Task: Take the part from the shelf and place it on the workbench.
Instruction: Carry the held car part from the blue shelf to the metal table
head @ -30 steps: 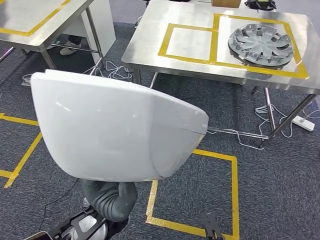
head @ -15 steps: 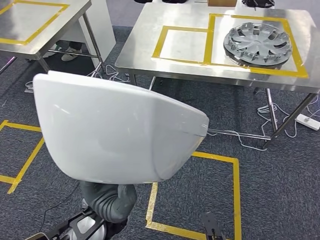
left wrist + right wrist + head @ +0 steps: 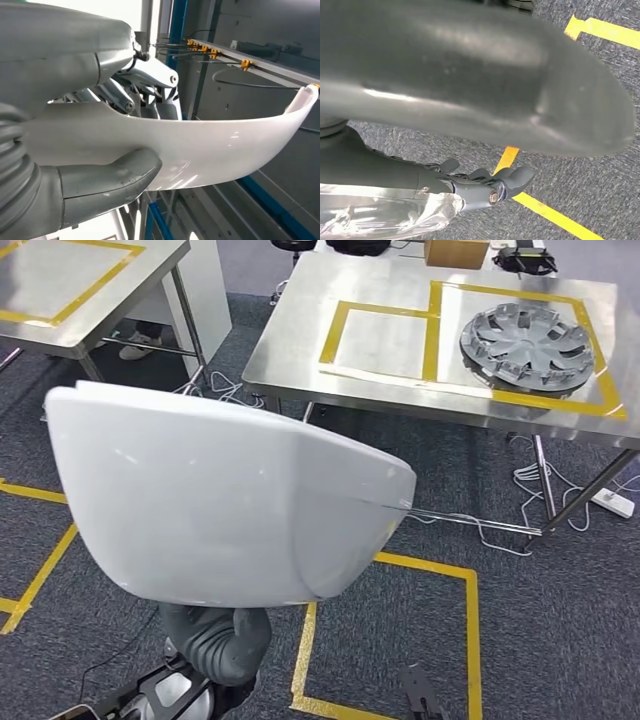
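Our left hand (image 3: 94, 150) grips the glossy white curved plastic shell (image 3: 219, 505) — thumb beneath, fingers above; our right hand (image 3: 486, 185) hangs, fingers apart, holding nothing.

A grey wheel cover (image 3: 527, 344), perhaps plastic, inside yellow tape (image 3: 430, 318).

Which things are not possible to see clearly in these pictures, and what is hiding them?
- Left hand, head view: hidden under the white part it holds.
- Right hand, right wrist view: blurred thumb covers most; open or closed cannot be told.
- Box, head view: cut by top edge.
- Hubcap: markings too small.
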{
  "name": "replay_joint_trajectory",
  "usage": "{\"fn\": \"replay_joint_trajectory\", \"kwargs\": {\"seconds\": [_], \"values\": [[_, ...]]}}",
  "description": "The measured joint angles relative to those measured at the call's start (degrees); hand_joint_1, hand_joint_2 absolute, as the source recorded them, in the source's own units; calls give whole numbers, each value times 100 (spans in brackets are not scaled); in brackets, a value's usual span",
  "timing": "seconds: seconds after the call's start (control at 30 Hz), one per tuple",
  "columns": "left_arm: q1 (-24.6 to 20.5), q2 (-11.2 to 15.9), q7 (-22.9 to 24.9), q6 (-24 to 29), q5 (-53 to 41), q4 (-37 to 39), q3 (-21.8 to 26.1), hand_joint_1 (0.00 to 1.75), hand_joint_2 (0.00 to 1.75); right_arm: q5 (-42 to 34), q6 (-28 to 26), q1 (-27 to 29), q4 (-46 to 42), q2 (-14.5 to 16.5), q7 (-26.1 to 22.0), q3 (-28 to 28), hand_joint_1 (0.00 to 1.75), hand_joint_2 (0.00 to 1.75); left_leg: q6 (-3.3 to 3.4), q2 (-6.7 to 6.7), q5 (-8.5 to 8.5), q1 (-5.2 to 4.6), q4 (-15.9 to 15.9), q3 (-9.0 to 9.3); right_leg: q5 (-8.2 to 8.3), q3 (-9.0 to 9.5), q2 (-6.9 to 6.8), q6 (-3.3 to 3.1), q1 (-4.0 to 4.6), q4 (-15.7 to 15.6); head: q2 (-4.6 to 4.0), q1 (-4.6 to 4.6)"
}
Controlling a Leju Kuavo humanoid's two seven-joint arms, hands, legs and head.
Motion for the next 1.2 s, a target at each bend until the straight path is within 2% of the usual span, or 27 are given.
{"fn": "replay_joint_trajectory", "kwargs": {"seconds": [0.07,0.1,0.13,0.17,0.23,0.27,0.3,0.33,0.4,0.43,0.47,0.5,0.53,0.57,0.6,0.63,0.73,0.77,0.8,0.9,0.93,0.97,1.03,1.07,1.1,1.13,1.2], "values": [[2,1,0,2,-1,0,0,175,175,0,1,36,0,-1,2,0,0,0,12,-1,-125,0,0,145,-230,-482,0,14,0,598,0,13],[2,1,0,6,-1,0,0,175,175,0,1,52,0,-1,3,0,0,0,8,-6,-198,2,0,238,-286,-622,-1,17,-1,650,0,19],[2,1,0,13,-1,0,0,175,175,0,1,62,0,-1,3,0,0,0,-2,-12,-282,5,0,349,-259,-673,-2,17,-4,506,0,22],[3,1,0,19,0,1,0,175,175,0,1,69,1,-1,3,0,0,0,-19,-16,-371,10,0,466,-105,-651,-7,14,-7,211,0,27],[5,5,0,32,3,5,-1,175,175,-1,3,93,9,-1,7,0,0,0,-76,-24,-570,2,12,678,585,-565,-42,-26,-5,-474,0,46],[3,5,0,35,7,7,-2,175,175,-2,5,104,13,-1,11,0,0,0,-111,-28,-655,-6,10,755,889,-526,-54,-68,4,-666,-2,45],[-1,3,1,41,8,8,-4,175,175,-2,6,105,16,-1,16,0,0,0,-145,-31,-714,-11,0,815,1079,-504,-61,-119,16,-748,-2,45],[-7,0,1,50,9,7,-7,175,175,-2,8,87,14,-1,20,1,0,0,-177,-34,-704,-11,27,827,1065,-481,-58,-176,25,-727,-2,39],[-24,-4,2,73,3,2,-9,175,175,-1,7,39,9,-1,20,1,0,0,-245,-27,-497,-5,397,608,1008,-423,-38,-251,11,-748,-2,23],[-28,-2,2,86,-1,-1,-8,175,175,-1,8,19,7,-1,20,1,0,0,-280,-23,-395,-3,746,370,973,-381,-33,-282,-1,-780,-2,12],[-29,2,2,96,-4,-2,-7,175,175,-2,9,12,7,-1,20,1,0,0,-310,-19,-405,-1,1114,99,937,-329,-29,-304,-11,-813,-2,0],[-28,5,2,107,-6,-2,-5,175,175,-2,11,16,7,-1,20,1,0,0,-334,-16,-543,1,1420,-159,891,-272,-28,-324,-12,-836,-2,-10],[-27,9,2,121,-10,-2,-5,175,175,-3,13,23,7,-1,21,1,0,0,-348,-16,-774,3,1611,-371,844,-214,-25,-335,-12,-850,-2,-11],[-23,12,2,140,-16,-3,-4,175,175,-3,14,34,7,-1,21,1,0,0,-354,-16,-980,3,1701,-530,797,-158,-16,-340,-11,-854,-2,-11],[-16,15,2,166,-23,-3,-5,175,175,-4,14,42,7,-1,21,1,0,0,-350,-15,-1054,3,1683,-631,751,-101,-3,-342,-10,-854,-2,-12],[-10,17,2,200,-31,-5,-7,175,175,-4,14,46,7,-1,20,1,0,0,-337,-15,-939,2,1536,-666,709,-44,14,-340,-9,-854,-2,-11],[-5,39,5,311,-39,-15,-29,175,175,-5,14,38,7,-1,18,0,0,0,-259,8,-24,-10,556,-495,609,99,49,-285,1,-849,-2,-13],[-6,48,8,333,-37,-18,-40,175,175,-5,15,34,7,-1,17,0,0,0,-235,19,138,-18,302,-440,583,120,52,-251,8,-849,-2,-10],[-7,55,12,346,-33,-20,-48,175,175,-6,15,31,7,-1,17,0,0,0,-209,27,202,-28,166,-417,561,131,51,-214,13,-850,-2,-9],[-9,63,17,364,-21,-26,-63,175,175,-11,15,18,5,-1,14,2,0,0,-126,11,253,-27,99,-374,511,155,27,-103,9,-855,-2,-7],[-12,65,17,367,-15,-28,-68,175,175,-14,15,12,5,-1,11,2,0,0,-98,10,267,-16,81,-347,441,125,17,-72,8,-760,-2,10],[-14,66,17,367,-9,-30,-74,175,175,-18,14,8,4,-1,9,2,0,0,-72,13,274,-2,63,-319,313,33,10,-44,6,-543,-2,26],[-15,68,18,368,4,-31,-84,175,175,-20,14,9,4,-1,7,2,0,0,-41,16,256,2,63,-298,-47,-318,3,-2,-1,204,-2,62],[-14,69,19,369,9,-31,-89,175,175,-20,15,15,4,-1,7,2,0,0,-33,15,248,1,65,-292,-170,-495,2,13,-5,548,-2,64],[-13,69,20,369,14,-31,-93,175,175,-20,15,20,4,-1,8,2,0,0,-30,13,237,1,66,-284,-194,-596,2,24,-5,730,-2,65],[-13,70,22,369,15,-31,-96,175,175,-20,15,21,4,-1,8,2,0,0,-34,8,224,3,67,-270,-104,-583,1,29,-8,680,-2,66],[-13,70,23,369,18,-31,-99,175,175,-20,14,15,4,-1,8,2,0,0,-71,-3,184,9,73,-218,284,-243,-3,36,-19,-17,-2,67]]}}
